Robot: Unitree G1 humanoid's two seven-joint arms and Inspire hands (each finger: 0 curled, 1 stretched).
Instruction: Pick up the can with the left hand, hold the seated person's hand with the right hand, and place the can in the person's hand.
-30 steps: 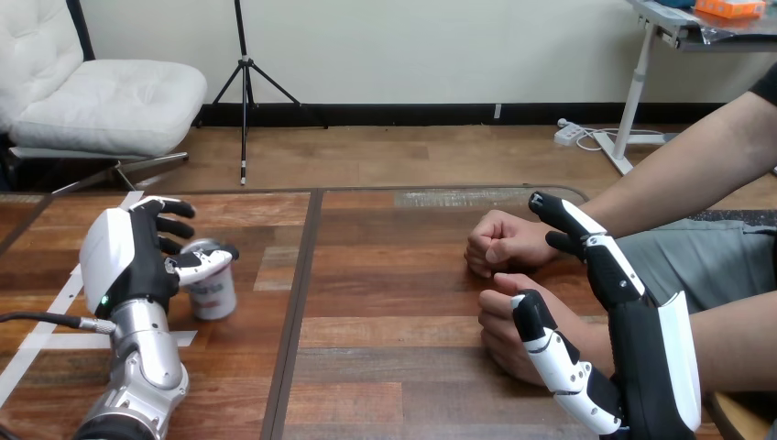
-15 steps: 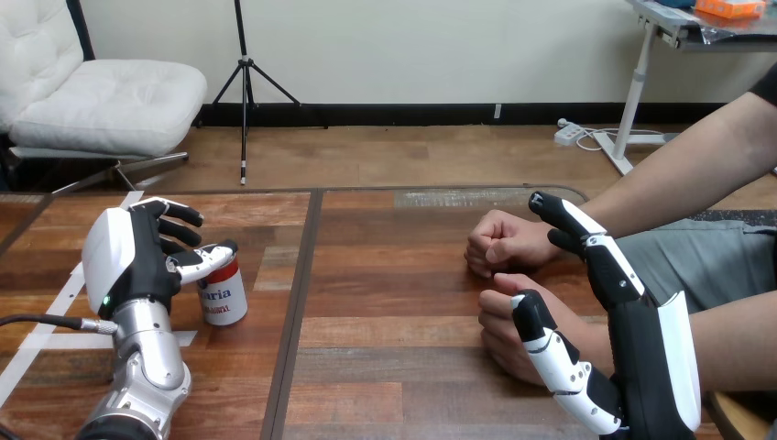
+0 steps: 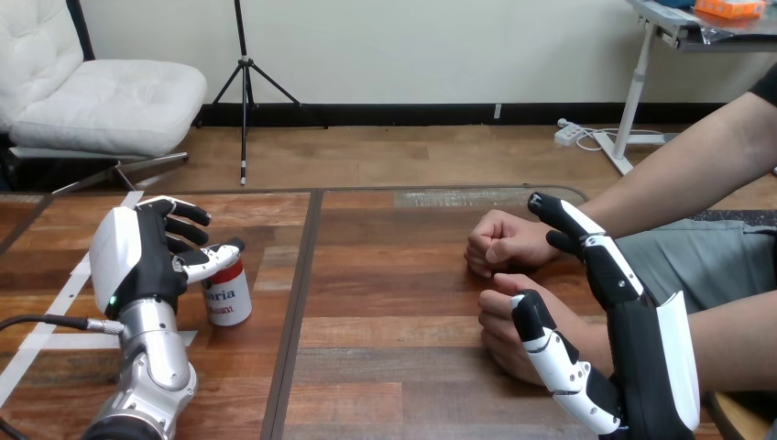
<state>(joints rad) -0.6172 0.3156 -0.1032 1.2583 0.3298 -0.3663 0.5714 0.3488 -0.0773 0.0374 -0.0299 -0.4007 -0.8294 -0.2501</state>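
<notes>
I am watching the left hand (image 3: 147,261) closing on the can (image 3: 228,298) at the left part of the counter (image 3: 394,275). Its thumb is lying across the front of the can's top edge, and its fingers are held up above the can, lightly curled, so the hand is not gripping the can. The can is standing upright, red above and white below, just right of a strip of white tape (image 3: 57,307) and left of the dark seam running down the counter. Its base is resting on the wood.

On the right side, the right hand (image 3: 646,353) is standing wide, with its fingers straight and its thumb held out to the left. It is gripping nothing. The person's far hand (image 3: 504,243) is lying on the counter as a loose fist, and the right hand's fingertips are pointing past its wrist. The person's near hand (image 3: 506,321) is also closed and resting on the counter, and the thumb is crossing in front of it. I cannot tell whether the thumb is touching it. Both of the person's hands are lying well apart from the can.
</notes>
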